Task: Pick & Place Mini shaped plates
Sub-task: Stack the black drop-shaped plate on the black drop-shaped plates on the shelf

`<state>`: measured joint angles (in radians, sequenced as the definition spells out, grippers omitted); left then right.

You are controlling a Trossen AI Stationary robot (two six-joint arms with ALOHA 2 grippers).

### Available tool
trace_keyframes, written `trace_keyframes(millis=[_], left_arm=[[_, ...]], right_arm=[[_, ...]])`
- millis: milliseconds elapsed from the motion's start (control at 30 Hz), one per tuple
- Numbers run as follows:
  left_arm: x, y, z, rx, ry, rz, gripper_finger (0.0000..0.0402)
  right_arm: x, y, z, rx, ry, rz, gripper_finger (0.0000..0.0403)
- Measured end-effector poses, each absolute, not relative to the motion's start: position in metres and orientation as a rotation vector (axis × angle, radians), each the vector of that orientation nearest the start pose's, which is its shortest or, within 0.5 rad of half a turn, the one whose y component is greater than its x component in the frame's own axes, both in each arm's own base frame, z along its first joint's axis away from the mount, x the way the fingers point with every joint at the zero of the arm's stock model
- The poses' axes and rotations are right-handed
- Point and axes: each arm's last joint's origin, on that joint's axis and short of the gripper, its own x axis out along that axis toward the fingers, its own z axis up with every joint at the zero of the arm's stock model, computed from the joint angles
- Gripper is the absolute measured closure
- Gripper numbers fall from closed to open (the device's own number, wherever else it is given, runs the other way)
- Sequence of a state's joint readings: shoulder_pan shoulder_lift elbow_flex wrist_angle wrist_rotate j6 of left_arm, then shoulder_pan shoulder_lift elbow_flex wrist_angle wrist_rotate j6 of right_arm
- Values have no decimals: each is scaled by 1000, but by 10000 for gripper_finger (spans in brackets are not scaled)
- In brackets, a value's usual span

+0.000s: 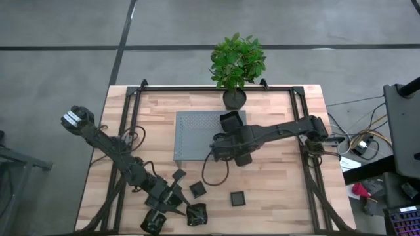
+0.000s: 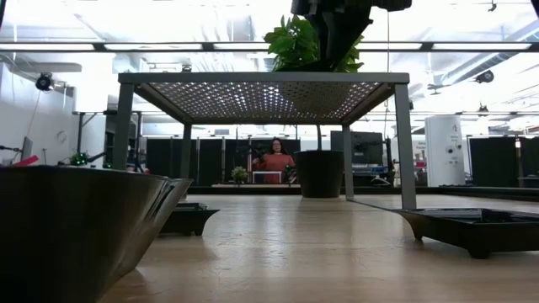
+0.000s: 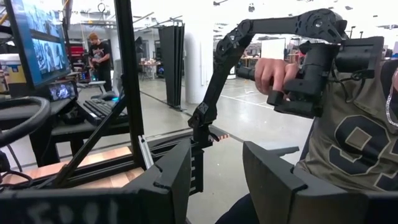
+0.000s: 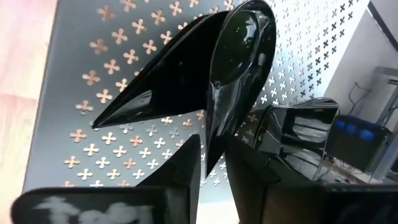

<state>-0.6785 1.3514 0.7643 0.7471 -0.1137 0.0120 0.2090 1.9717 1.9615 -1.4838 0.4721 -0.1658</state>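
Right gripper [image 4: 214,165] around teardrop plate [image 4: 239,56]

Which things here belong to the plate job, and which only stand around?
Job:
- teardrop plate, held by right claw over grey perforated platform
- square plates on the table
- plate already on the platform
- left claw, open

Around:
- potted plant
- person

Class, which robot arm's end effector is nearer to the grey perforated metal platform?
Right. The right end effector hangs over the grey perforated metal platform, gripping a glossy black teardrop plate. The left end effector sits far off, near the table's front edge.
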Motion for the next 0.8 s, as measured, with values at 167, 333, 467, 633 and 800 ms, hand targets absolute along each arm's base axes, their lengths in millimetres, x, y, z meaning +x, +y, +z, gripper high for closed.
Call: trace_keyframes(millis=[167, 333, 467, 633, 800], left_arm=[[232, -183, 291, -52, -154, -562, 261], [232, -183, 291, -51, -154, -563, 261], [232, -183, 291, -49, -155, -562, 261], [232, -183, 291, -40, -157, -562, 261], [232, -183, 291, -40, -157, -562, 261]], right_arm=[[370, 63, 307, -638, 1449, -94, 339], [370, 60, 300, -643, 1476, -94, 338], [370, 60, 299, -642, 1478, -103, 342], [372, 59, 308, -651, 1442, -134, 367], [372, 60, 313, -637, 1429, -127, 393]])
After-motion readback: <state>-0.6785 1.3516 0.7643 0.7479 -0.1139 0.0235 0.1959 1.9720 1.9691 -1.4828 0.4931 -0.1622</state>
